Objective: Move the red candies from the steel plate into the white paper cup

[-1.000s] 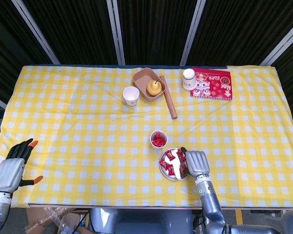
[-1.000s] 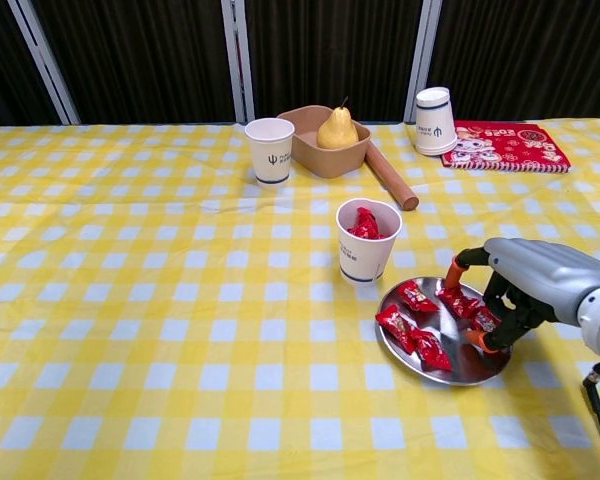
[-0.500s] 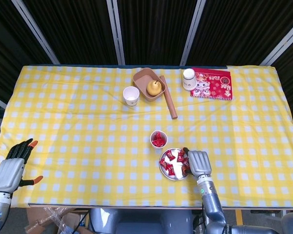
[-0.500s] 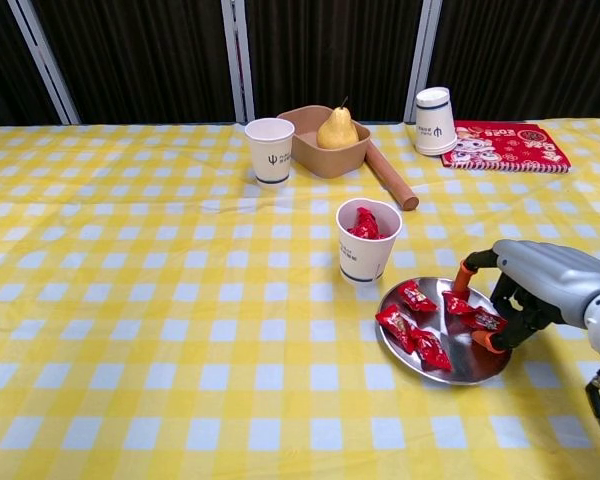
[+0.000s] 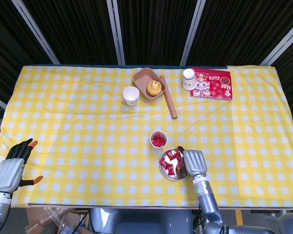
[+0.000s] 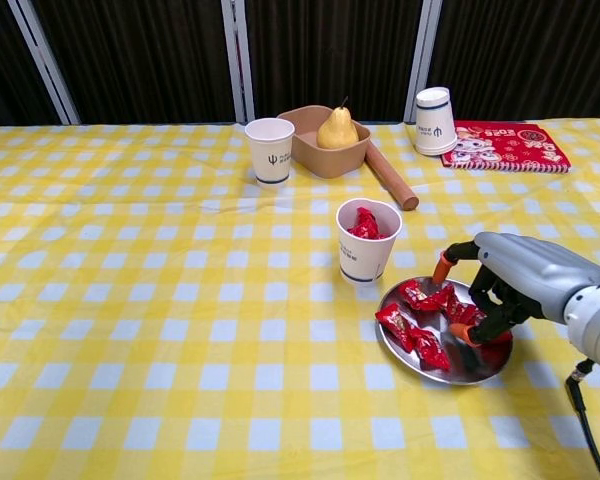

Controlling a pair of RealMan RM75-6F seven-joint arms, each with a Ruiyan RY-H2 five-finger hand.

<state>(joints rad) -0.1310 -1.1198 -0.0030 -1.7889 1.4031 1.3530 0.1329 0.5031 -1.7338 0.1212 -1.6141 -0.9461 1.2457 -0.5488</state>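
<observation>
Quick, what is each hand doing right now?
Left hand: open, holding nothing, near the table edge.
Right hand: over the steel plate, fingers among the red candies; grip cannot be told.

The setting is a staged robot test area, not a home. A table (image 5: 63,117) carries a yellow checked cloth, and black curtains (image 5: 151,29) with pale metal struts (image 5: 116,31) close off the space behind it. Assorted props stand in a row at the far edge: a paper cup (image 6: 269,150), a brown tray (image 6: 315,155) with a pear (image 6: 337,130), a wooden rod (image 6: 390,176) and a red booklet (image 6: 505,146).
</observation>
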